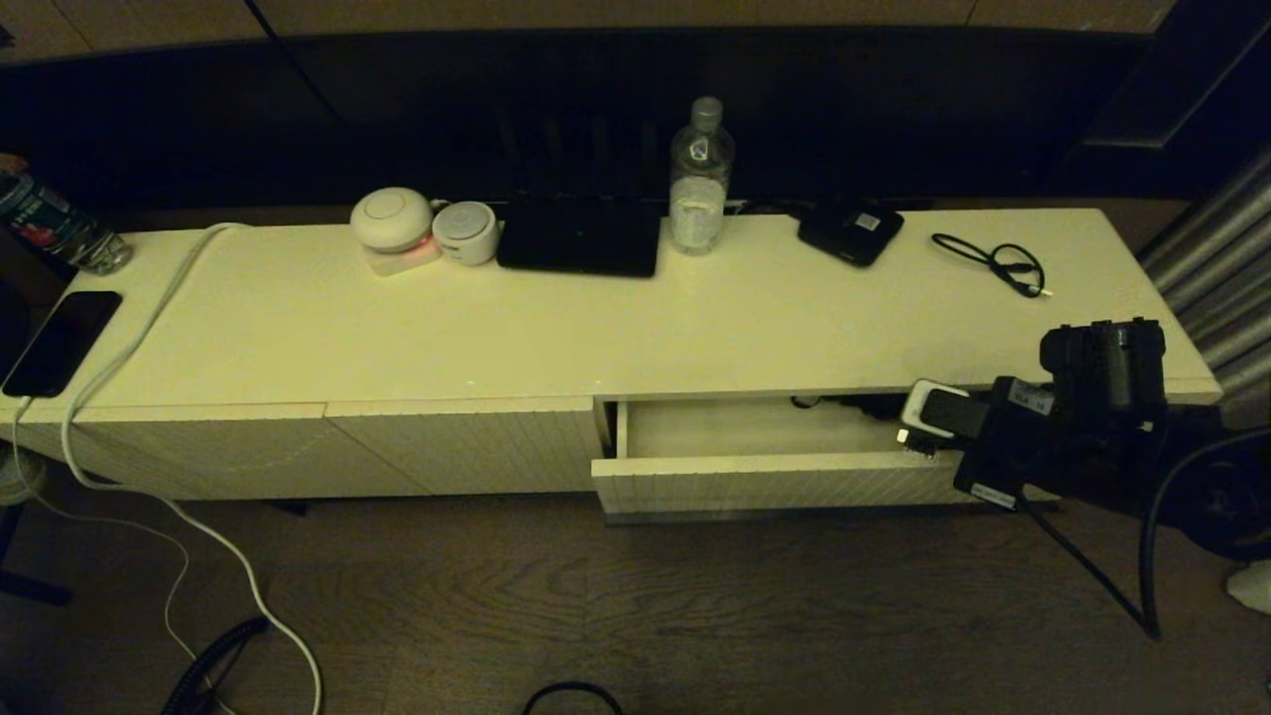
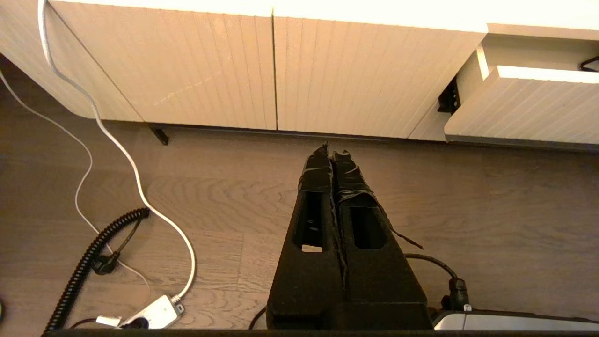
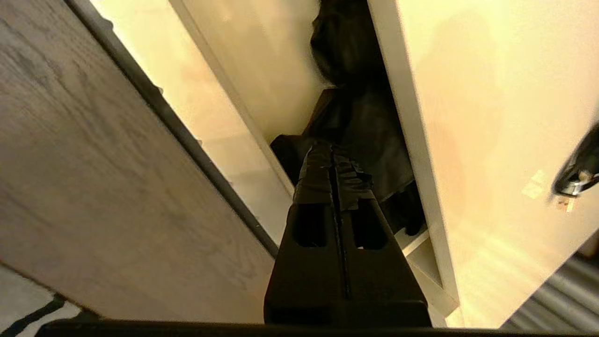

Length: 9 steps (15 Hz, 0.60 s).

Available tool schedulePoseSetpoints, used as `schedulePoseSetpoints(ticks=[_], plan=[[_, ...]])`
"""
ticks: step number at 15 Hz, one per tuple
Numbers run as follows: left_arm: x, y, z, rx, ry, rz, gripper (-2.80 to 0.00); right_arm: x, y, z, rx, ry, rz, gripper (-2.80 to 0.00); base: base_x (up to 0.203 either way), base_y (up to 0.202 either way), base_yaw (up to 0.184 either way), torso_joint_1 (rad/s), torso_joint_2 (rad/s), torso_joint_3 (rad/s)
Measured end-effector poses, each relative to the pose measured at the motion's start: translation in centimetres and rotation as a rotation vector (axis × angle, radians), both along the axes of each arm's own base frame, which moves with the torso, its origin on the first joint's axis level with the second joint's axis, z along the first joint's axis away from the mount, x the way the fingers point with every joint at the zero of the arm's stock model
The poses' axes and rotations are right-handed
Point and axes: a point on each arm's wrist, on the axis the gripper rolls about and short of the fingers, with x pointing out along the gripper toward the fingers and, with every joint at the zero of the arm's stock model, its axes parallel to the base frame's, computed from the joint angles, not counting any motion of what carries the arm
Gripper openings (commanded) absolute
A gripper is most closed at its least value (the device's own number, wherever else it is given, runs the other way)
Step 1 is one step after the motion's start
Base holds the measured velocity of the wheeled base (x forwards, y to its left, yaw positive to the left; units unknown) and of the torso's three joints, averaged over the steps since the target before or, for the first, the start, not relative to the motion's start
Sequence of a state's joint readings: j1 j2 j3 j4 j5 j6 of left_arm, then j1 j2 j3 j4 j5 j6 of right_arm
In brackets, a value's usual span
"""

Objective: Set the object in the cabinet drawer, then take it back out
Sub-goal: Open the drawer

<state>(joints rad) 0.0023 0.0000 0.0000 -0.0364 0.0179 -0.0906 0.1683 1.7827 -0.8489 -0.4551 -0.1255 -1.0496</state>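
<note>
Right wrist view: right pincer [image 3: 333, 152] pressed together above garment [image 3: 360, 121] in drawer [image 3: 262, 84]

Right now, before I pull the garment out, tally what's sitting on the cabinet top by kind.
Bottles: 2, a clear one at the back and one at the far left end
Round white devices: 2
Flat black items: 3, phone, pad, small box
Looped black cable: 1
Total: 8
</note>
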Motion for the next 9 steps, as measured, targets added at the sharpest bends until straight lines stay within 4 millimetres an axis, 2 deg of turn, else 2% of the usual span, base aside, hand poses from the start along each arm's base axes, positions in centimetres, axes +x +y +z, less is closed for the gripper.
schedulePoseSetpoints(ticks=[9], plan=[[0.00,0.00,0.00,-0.001,0.000,0.000,-2.80,0.96,0.18,-1.11,0.025,0.024,-0.031,-2.80,0.000,0.000,0.000,0.000,0.00,0.000]])
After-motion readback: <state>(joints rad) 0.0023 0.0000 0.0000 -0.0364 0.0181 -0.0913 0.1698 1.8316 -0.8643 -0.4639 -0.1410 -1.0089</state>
